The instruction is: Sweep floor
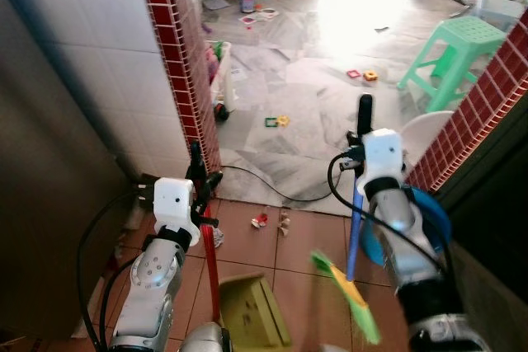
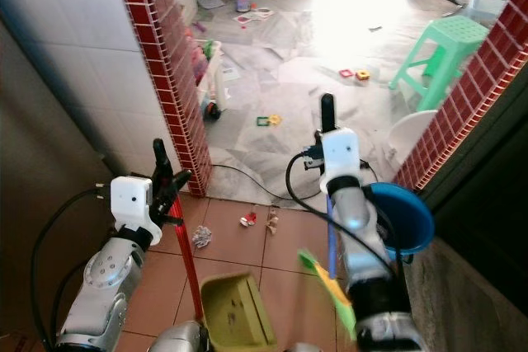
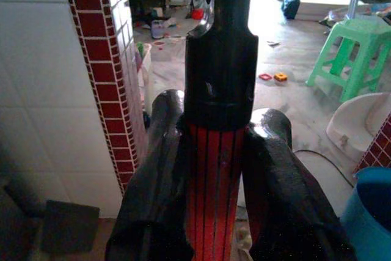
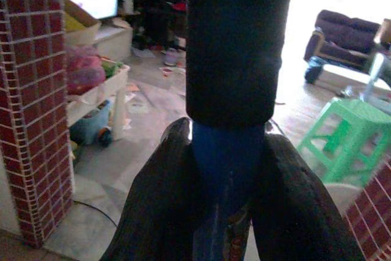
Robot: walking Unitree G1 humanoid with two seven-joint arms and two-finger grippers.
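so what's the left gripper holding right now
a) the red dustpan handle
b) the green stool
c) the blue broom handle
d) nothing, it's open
a: the left gripper is clamped on the red dustpan handle, which runs down to the olive dustpan; the right gripper has the blue broom handle.

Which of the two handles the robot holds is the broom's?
The blue handle in the right hand; the red handle belongs to the dustpan.

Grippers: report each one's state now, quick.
Left gripper: shut on the red dustpan handle.
Right gripper: shut on the blue broom handle.
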